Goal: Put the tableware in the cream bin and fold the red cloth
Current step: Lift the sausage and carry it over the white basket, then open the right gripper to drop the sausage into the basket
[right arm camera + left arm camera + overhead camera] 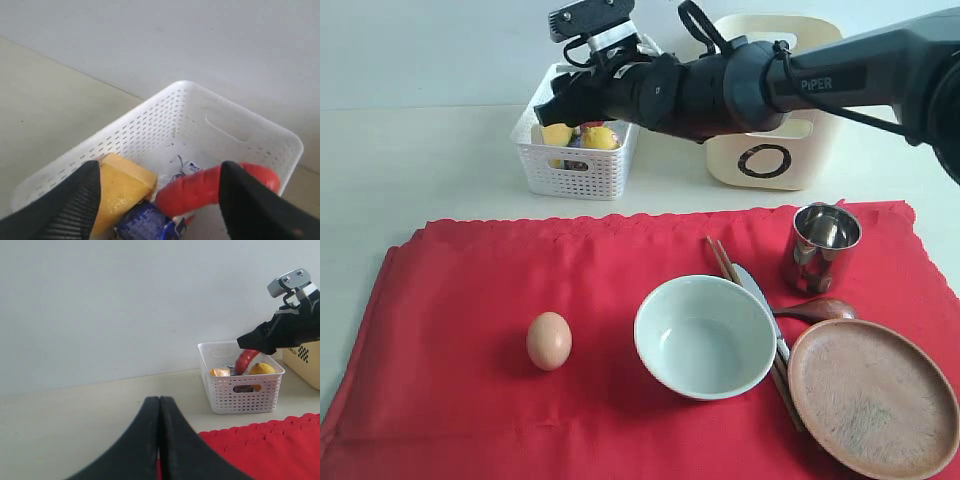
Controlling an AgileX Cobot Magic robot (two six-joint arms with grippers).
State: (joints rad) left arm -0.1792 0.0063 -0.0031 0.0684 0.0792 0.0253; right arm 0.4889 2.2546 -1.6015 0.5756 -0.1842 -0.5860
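My right end effector (157, 172) gapes wide over the white basket (575, 180), upper left; the sausage (200, 187) looks loose. I'd lift clear, then fetch the bowl (705, 340), lower centre on the red cloth (470, 290).

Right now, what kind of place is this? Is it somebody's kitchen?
Probably not a real kitchen, more a practice table for a robot: a red cloth laid with a bowl, cup and plate, a robot arm above, and a plain wall behind.
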